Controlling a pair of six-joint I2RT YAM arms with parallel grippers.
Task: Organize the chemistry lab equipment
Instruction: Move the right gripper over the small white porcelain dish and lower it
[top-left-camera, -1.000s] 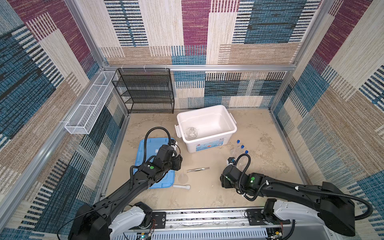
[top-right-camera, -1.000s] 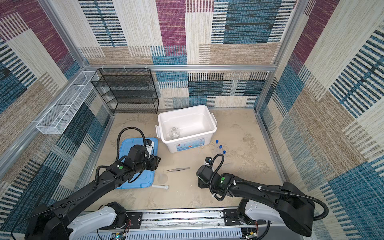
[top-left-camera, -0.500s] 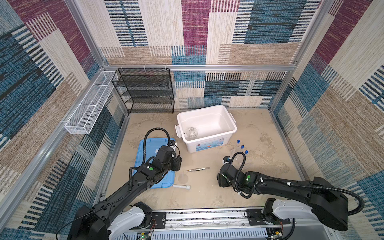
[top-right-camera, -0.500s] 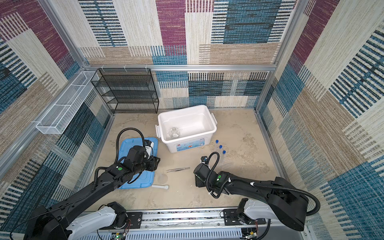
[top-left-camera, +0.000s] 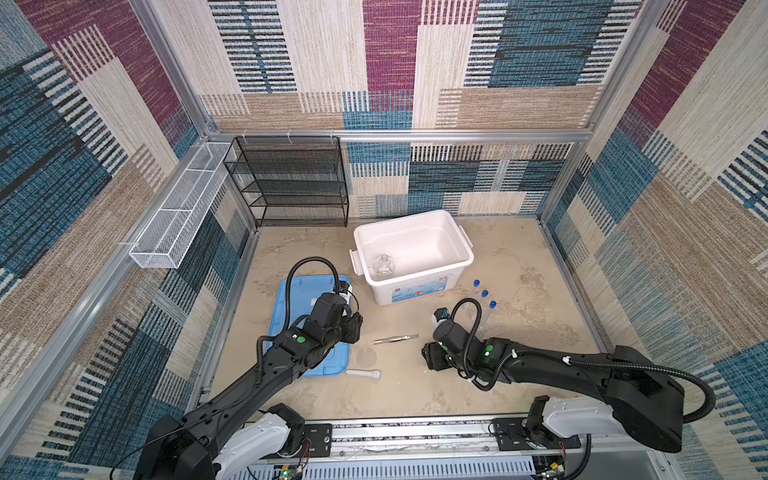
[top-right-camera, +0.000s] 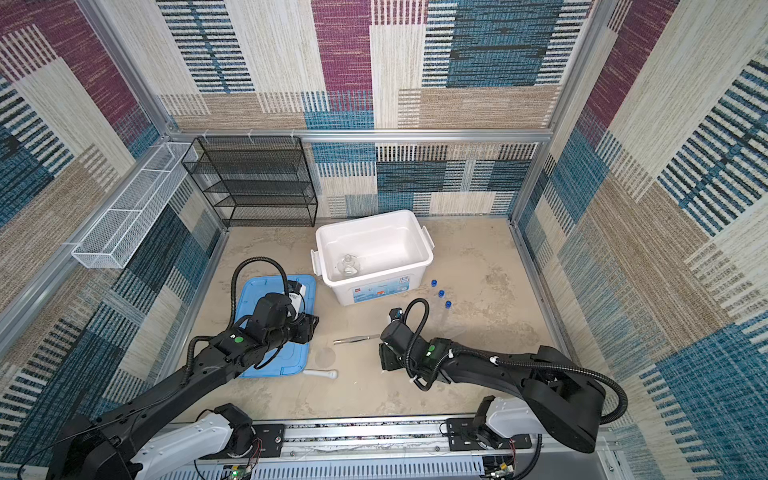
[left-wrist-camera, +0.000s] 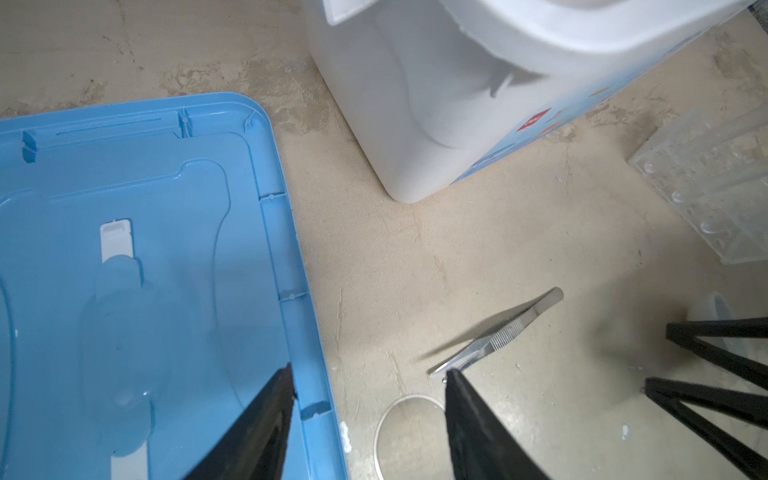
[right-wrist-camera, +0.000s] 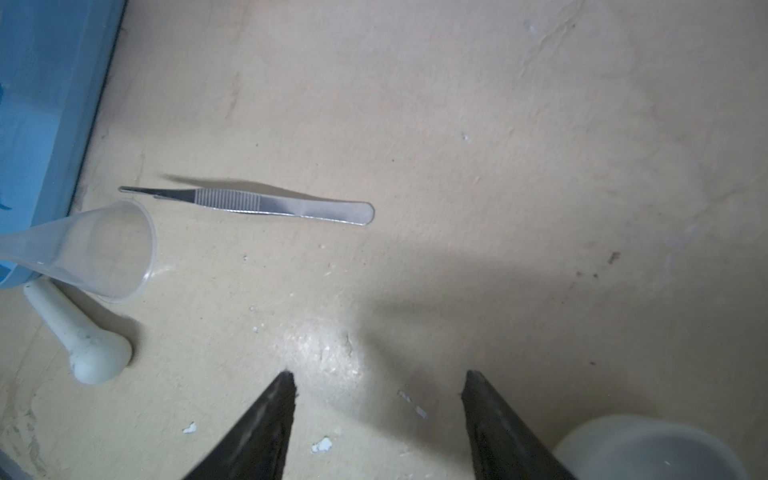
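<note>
Both grippers are open and hold nothing. The left gripper (left-wrist-camera: 370, 376) hovers over the edge of the blue lid (left-wrist-camera: 145, 249), and the right gripper (right-wrist-camera: 378, 374) is low over the bare desk. The metal tweezers (right-wrist-camera: 249, 204) lie flat at mid-desk between them. The white pestle (right-wrist-camera: 83, 340) and a clear funnel are just beside the lid's front corner. A glass flask (top-left-camera: 383, 266) is inside the white bin (top-left-camera: 382, 291).

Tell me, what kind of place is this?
Probably a robot practice booth, not a real lab: patchwork carpet walls in an aluminium frame, a left arm and right arm, with tweezers and a pestle laid out.
</note>
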